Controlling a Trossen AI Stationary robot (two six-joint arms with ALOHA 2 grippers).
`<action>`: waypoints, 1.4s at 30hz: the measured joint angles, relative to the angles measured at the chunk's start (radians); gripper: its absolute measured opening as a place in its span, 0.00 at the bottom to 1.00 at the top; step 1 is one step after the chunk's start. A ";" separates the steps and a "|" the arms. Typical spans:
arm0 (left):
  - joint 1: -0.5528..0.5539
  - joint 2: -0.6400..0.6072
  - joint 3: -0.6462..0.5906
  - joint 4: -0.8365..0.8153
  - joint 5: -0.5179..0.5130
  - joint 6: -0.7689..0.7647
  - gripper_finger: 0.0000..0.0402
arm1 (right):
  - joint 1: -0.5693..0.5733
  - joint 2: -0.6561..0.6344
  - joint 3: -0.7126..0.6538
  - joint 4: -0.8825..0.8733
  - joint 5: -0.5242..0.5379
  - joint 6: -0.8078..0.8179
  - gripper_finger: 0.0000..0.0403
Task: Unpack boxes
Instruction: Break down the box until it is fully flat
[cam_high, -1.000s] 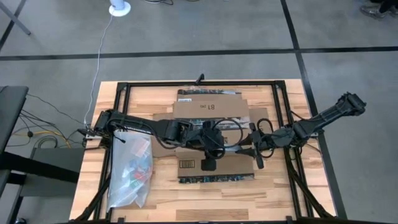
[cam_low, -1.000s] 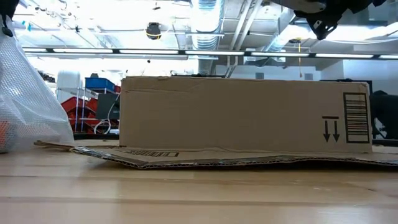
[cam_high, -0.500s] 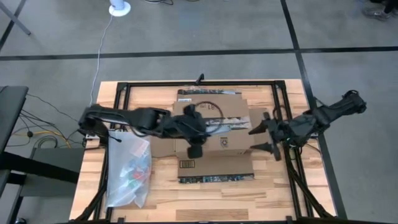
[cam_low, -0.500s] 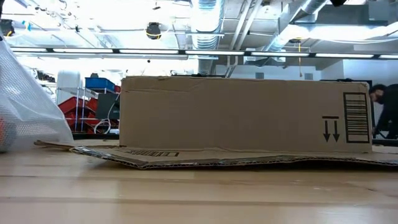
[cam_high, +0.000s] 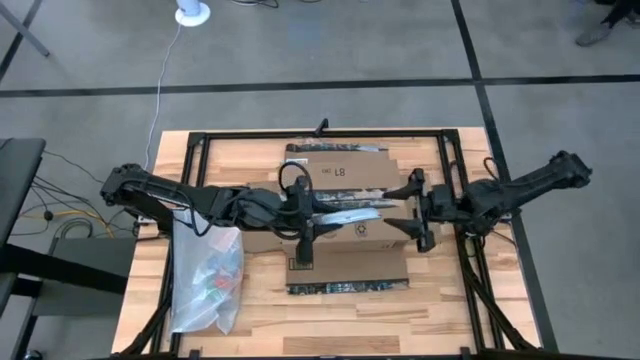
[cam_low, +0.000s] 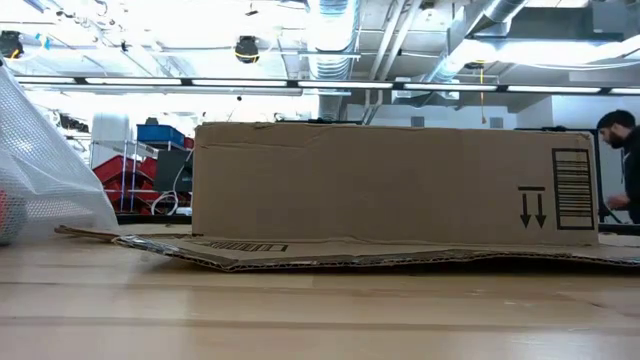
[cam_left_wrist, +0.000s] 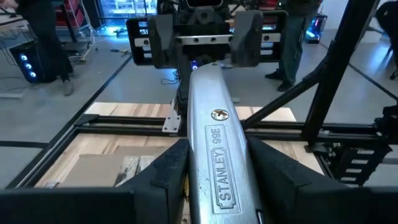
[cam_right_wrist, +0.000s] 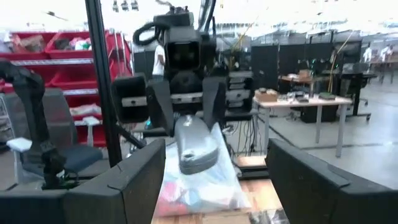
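Centre of the high view, on the pale wooden table (cam_high: 450, 300): brown corrugated cardboard box (cam_high: 340, 174), flaps splayed flat, walls upright.

Change: a second ago both arms crowded low over the box middle. The right arm drew off toward the frame's right edge and is now back in. Right gripper (cam_high: 413, 210) gapes wide, facing the left gripper (cam_high: 312, 213), which clamps a silver Stanley utility knife (cam_left_wrist: 214, 155). Reads as a handover (my guess), cutting apparently done.

Around: clear plastic bag of coloured items (cam_high: 208, 280) at lower left, apart from the box. Person (cam_low: 622, 160) far behind. Nothing blocks the grippers.
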 joint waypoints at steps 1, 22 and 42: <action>0.000 0.000 0.000 -0.001 0.000 0.005 0.31 | -0.001 0.019 0.009 0.001 -0.001 0.001 0.64; 0.000 -0.001 0.003 -0.053 0.002 0.007 0.31 | -0.108 0.305 0.208 -0.040 -0.171 0.047 0.64; -0.002 -0.001 0.003 -0.027 0.016 0.027 0.31 | -0.111 0.304 0.209 -0.033 -0.209 0.043 0.43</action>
